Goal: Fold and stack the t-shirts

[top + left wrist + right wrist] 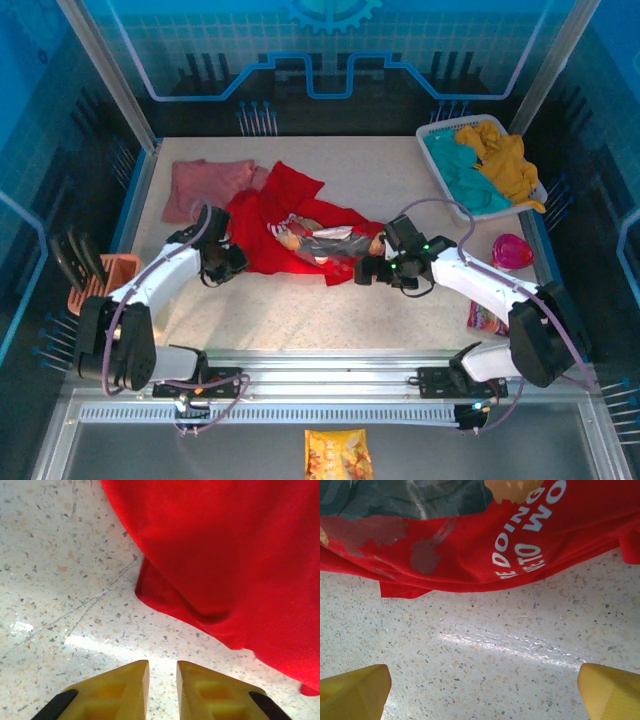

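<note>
From the overhead camera I saw the 2 t-shirts lying in the upper left part of the table. The red t-shirt was crumpled near the middle of the frame, its print facing up. The dusty-pink t-shirt lay rumpled just up and left of it, and their edges met.

The left gripper sat low at the red shirt's lower left edge. On its wrist camera its yellow tips were almost closed. Only a narrow slit stayed between them, and they hung over bare speckled table with nothing in them. The red cloth filled the upper right of that frame, clear of the fingers.

The right gripper lay at the shirt's lower right edge. Its jaws were spread wide, 1 yellow tip in each bottom corner of its wrist frame, and it gripped nothing. The printed hem with white lettering ran across the top, apart from the fingers.

At upper right a white basket held teal and yellow cloths. A snack packet lay at the bottom centre.
</note>
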